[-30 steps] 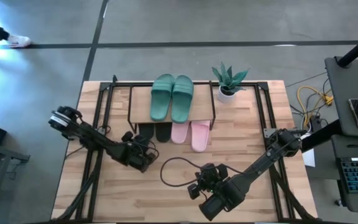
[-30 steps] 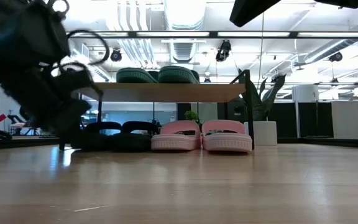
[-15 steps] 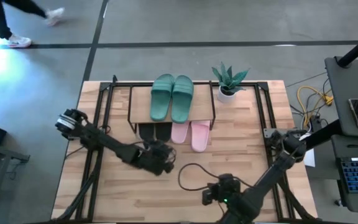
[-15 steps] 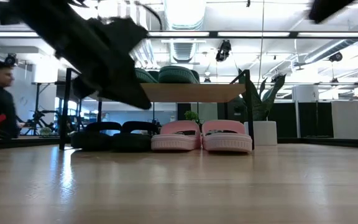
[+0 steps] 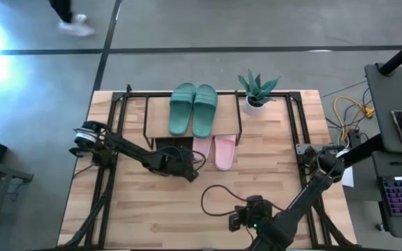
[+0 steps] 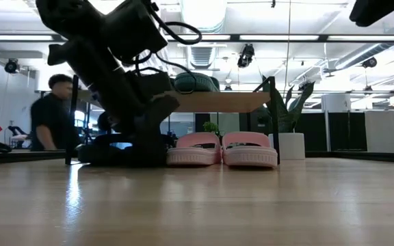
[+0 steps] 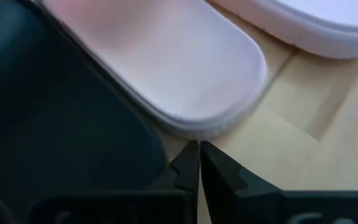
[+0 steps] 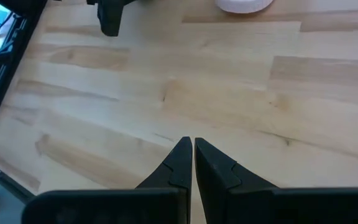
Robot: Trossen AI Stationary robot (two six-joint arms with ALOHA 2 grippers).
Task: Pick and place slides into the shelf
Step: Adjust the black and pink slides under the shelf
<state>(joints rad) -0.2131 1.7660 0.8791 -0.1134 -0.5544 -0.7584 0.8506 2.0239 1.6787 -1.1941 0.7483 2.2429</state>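
Observation:
The shelf (image 5: 158, 115) stands at the table's far middle. The green slides (image 5: 194, 109) lie on its wood top board (image 6: 238, 101). Under it, on the table, the pink slides (image 5: 213, 150) and the black slides (image 5: 165, 144) stand side by side, heels toward the near edge. My left gripper (image 5: 189, 169) is shut, low at the heels of the right black slide (image 7: 55, 124) and the left pink slide (image 7: 166, 68). It hides part of the black pair. My right gripper (image 8: 189, 152) is shut over bare wood near the table's near edge. My left gripper (image 7: 199, 149) comes slanting from the table's left side, its shut fingertips right at the pink slide's heel (image 7: 197, 127) and beside the black slide's edge (image 7: 148, 143). I cannot tell whether it touches either one.
A small potted plant (image 5: 257, 90) stands right of the shelf. A black cable (image 5: 215, 192) loops over the wood near my right arm (image 5: 285, 219). A person (image 6: 53, 113) passes in the room behind the table. Open wood lies between the slides and the near edge.
My left gripper has swung from the table's left middle toward the right and then toward the far edge, ending at the heels of the black and pink slides. My right gripper has drawn back toward the near edge and has since stayed there.

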